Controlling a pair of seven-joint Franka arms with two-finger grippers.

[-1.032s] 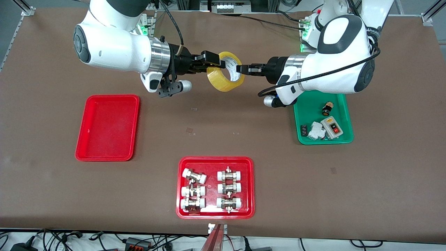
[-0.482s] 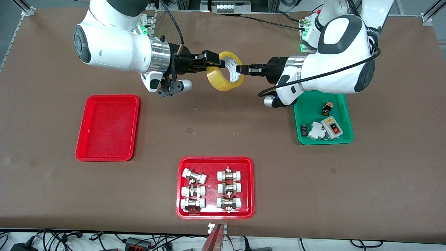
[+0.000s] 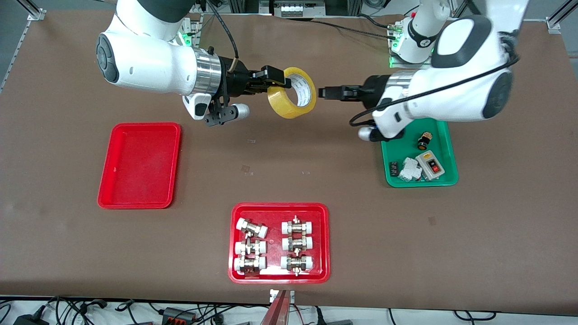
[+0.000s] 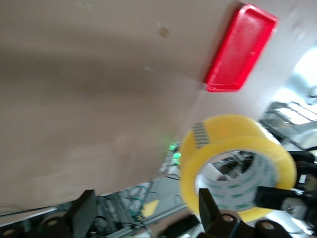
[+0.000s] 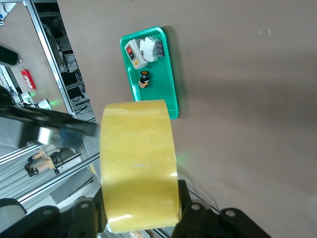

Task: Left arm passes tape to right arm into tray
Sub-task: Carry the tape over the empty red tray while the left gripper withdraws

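While the right gripper [image 3: 281,83] clenches its fingers on the tape [image 3: 292,92] above the surface and the left gripper [image 3: 326,92] hangs released beside it, the handover looks done, so next comes carrying it to the tray [image 3: 140,165].

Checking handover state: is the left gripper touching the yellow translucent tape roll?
No. In the front view the left gripper stands apart from the yellow translucent tape roll, which the right gripper holds.
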